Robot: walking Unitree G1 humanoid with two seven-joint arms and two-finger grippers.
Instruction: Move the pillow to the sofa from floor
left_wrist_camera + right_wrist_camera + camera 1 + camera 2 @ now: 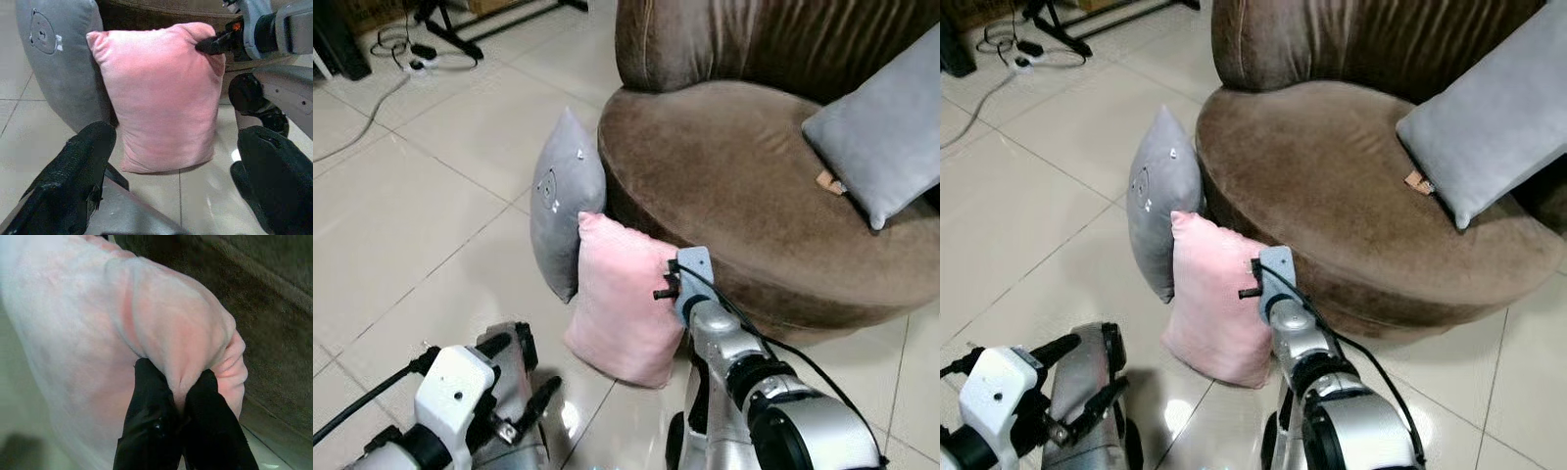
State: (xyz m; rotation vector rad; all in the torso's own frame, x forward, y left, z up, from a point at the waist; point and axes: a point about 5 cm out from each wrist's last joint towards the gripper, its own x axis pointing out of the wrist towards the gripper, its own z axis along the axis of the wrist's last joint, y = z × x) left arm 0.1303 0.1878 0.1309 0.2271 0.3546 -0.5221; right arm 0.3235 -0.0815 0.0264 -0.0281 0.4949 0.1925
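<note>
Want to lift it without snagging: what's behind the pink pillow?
Behind the pink pillow, pinched by the right gripper, stands a grey pillow and the brown sofa base. The floor contact behind is covered.

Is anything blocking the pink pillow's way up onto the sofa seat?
Nothing visible. The right gripper pinches the pink pillow at its top corner; the sofa seat above is bare on the near side, the grey cushion lying further right.

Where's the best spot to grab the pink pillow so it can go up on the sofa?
Its top corner nearest the sofa, reached from above. The pink pillow stands upright on the floor, leaning on the sofa's base, so that soft corner sticks up free. The right end effector already pinches a fold there; the left end effector waits open in front.
</note>
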